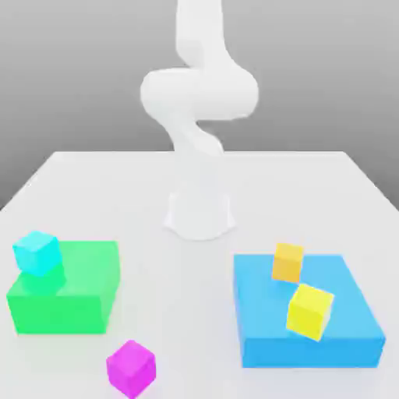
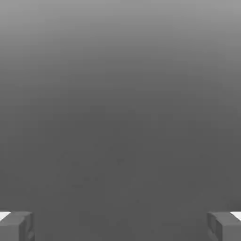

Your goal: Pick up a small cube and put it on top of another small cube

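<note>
Two big blocks flank a white arm (image 1: 199, 117) on a pale table (image 1: 312, 179): a blue slab (image 1: 343, 327) and a green block (image 1: 86, 292). The gripper (image 2: 120, 226) is spread wide, holding nothing. A good approach likely descends straight over the magenta cube (image 1: 131, 368), alone on the table near the green block. The cyan cube (image 1: 37, 252), plain and equally small, sits on the green block's corner.

four small cubes: magenta cube (image 1: 131, 367), cyan cube (image 1: 37, 252), orange cube (image 1: 287, 263), yellow cube (image 1: 310, 311); two big blocks: green block (image 1: 74, 296), blue slab (image 1: 343, 312)
</note>
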`<state>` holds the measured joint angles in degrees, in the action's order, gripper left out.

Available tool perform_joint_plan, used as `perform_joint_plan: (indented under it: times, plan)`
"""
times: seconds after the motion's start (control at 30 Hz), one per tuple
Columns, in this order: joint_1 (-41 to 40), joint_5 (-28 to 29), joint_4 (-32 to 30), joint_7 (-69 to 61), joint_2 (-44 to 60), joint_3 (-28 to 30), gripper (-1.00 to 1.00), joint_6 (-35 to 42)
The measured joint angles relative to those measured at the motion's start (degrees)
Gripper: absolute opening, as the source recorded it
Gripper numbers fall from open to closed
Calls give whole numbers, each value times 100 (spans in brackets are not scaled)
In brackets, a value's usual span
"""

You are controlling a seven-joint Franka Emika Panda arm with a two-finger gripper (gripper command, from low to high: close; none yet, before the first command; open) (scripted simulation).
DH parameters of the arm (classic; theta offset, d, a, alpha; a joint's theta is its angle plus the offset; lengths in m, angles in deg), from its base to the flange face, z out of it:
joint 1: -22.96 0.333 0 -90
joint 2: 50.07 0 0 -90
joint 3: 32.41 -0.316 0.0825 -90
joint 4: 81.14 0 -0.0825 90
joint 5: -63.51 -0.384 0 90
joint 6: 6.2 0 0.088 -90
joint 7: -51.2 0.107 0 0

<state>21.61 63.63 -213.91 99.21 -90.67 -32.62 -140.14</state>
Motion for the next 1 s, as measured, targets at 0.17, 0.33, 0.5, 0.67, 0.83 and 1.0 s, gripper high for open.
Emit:
perform_joint_plan:
  times: [0.17,0.33,0.5,0.67,0.83,1.0]
  plan:
    - [-273,26,-203,446,1074,-40,0,-443]
    - [-492,76,-399,897,2113,-33,0,-872]
    - [-668,109,-595,1335,3152,19,0,-1301]
    - [-859,78,-791,1727,4190,105,0,-1730]
    - [-937,-72,-977,2023,5228,175,0,-2169]
    - [-978,-179,-846,2015,6266,148,0,-2937]
